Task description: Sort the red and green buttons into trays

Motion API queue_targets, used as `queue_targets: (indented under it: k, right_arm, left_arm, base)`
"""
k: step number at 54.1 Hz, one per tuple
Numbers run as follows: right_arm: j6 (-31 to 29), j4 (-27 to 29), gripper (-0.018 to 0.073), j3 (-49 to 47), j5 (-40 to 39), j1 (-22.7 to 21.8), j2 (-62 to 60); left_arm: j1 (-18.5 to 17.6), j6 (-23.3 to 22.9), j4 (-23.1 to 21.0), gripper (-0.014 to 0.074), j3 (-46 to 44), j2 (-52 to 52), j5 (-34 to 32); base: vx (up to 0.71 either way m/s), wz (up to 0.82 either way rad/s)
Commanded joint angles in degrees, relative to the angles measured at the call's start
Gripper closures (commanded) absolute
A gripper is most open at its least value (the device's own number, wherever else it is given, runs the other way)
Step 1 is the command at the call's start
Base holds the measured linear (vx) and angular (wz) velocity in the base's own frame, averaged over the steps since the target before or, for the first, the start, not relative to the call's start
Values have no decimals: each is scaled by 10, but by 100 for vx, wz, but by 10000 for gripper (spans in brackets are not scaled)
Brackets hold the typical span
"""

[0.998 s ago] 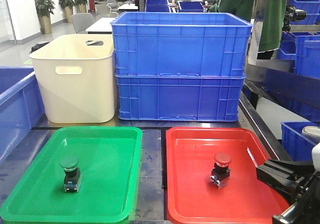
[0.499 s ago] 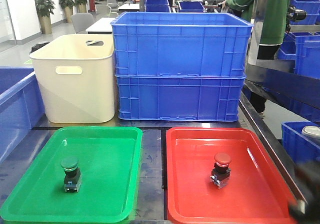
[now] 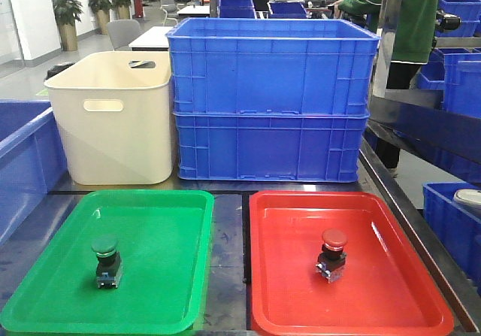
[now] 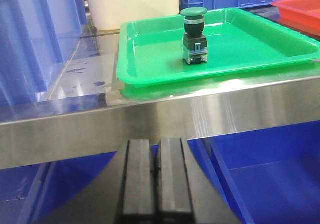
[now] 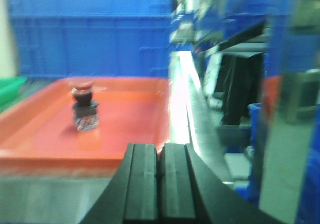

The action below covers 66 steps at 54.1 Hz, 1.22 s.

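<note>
Sorted by colour: the green button stands upright in the green tray, the red button upright in the red tray, so the job looks finished. My left end effector and right end effector hang below the desk edge, fingers pressed together, empty.

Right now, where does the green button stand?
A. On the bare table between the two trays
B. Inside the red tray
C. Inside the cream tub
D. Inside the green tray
D. The green button stands upright on the floor of the green tray, away from its rims, while the red button stands in the red tray; the left wrist view shows the same.
</note>
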Motion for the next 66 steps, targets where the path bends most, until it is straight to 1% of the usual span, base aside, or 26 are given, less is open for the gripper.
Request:
queue_targets:
  k: [1, 3, 14, 66]
  right_arm:
    - [-4, -4, 570, 6, 8, -12, -71]
    - [-6, -8, 570, 7, 19, -13, -85]
    - [-5, -8, 570, 7, 49, -11, -70]
    - [-5, -8, 567, 7, 52, -11, -70]
  left_arm:
    - [-2, 0, -5, 602, -14, -2, -44]
    - [-2, 0, -5, 602, -14, -2, -44]
    - [-2, 0, -5, 602, -14, -2, -43]
    - [-2, 0, -5, 602, -14, -2, -43]
  base:
    - [0, 0]
    - [0, 0]
    - [0, 0]
    - [0, 0]
